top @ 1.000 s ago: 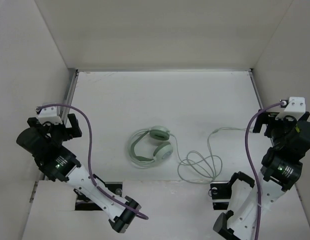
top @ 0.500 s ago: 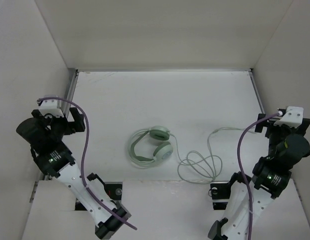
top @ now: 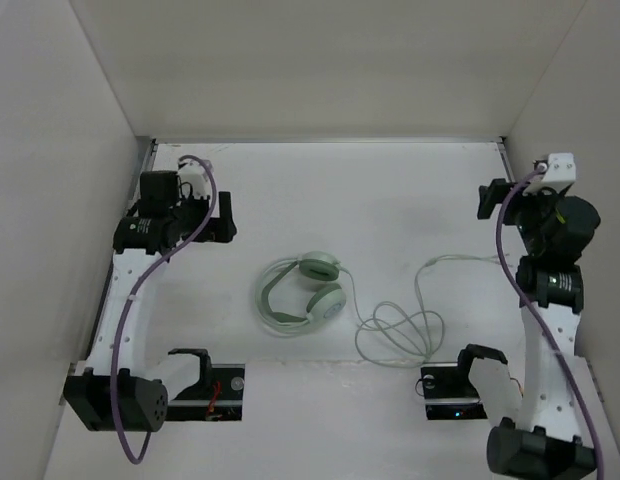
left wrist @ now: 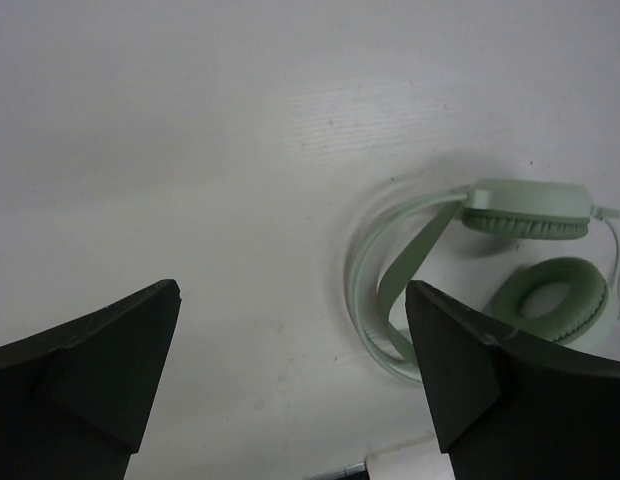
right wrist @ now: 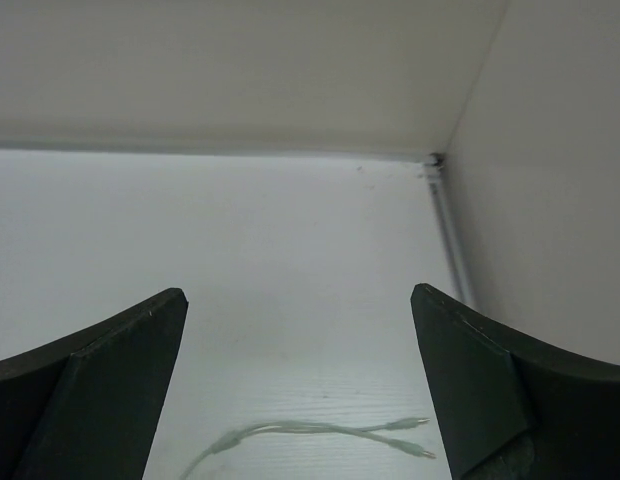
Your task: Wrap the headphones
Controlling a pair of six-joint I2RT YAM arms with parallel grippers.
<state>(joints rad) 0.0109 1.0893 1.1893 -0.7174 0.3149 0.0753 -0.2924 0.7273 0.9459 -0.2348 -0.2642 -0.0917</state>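
on the left side of the table (top: pixel 370 190), the left pincer (top: pixel 223 217) is held wide open and nothing is gripped in it. the headphones (top: pixel 325 300) are laid flat near the middle, to the right of that pincer and nearer, well apart from it. they are judged to be light. the thin, bendy headband (left wrist: pixel 415 245) could be pinched, but the round ear cups would likely slip. the cable (top: pixel 419 288) looks soft and floppy and is spread in loose loops just right of the cups. its free end (right wrist: pixel 320 428) is best taken hold of. at the far right, the right pincer (top: pixel 487 198) is also wide open and empty, apart from the cable.
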